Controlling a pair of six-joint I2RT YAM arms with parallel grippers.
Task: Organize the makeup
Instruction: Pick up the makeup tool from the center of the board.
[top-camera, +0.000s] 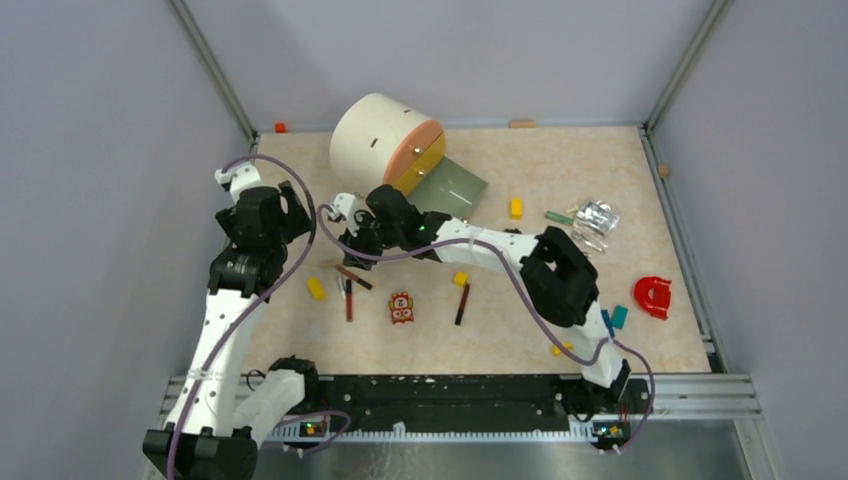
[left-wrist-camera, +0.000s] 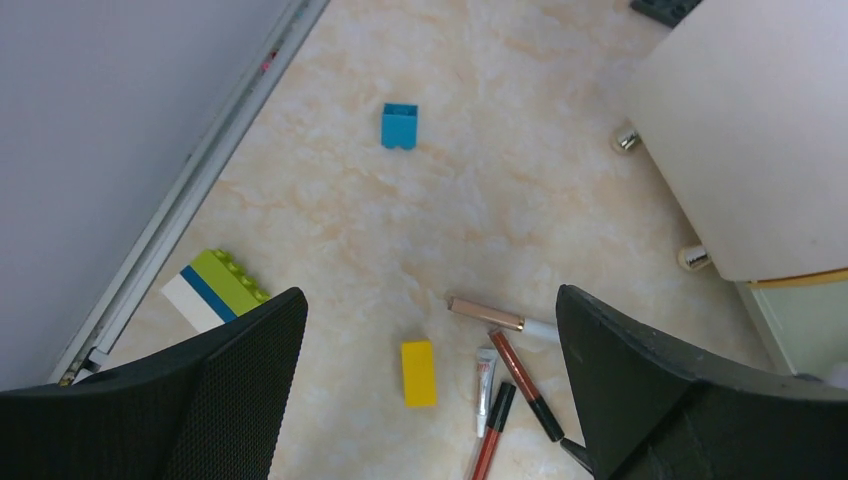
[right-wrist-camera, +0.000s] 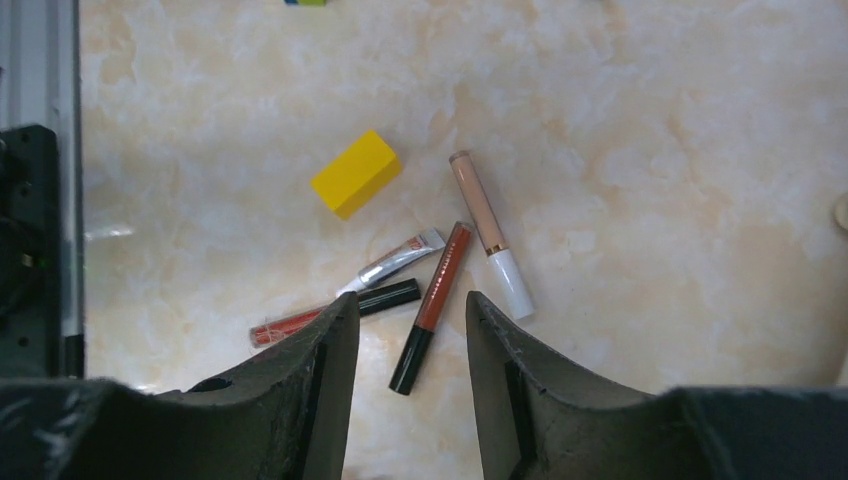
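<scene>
— Top view?
— Lying at six o'clock of right gripper: thin red and black makeup sticks.
— Left wrist?
— Spread wide, empty: left gripper. Sticks at five o'clock.
— Right wrist?
— Half spread, pinching nothing. Under the gap: red-brown gloss tube with black cap.

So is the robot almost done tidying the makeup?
Not really. Nothing clearly looks put away yet. Nothing is in hand: the right gripper hovers half open over four tubes, and the left gripper is open and empty. Left to do: those tubes and a dark stick lying by itself.
</scene>
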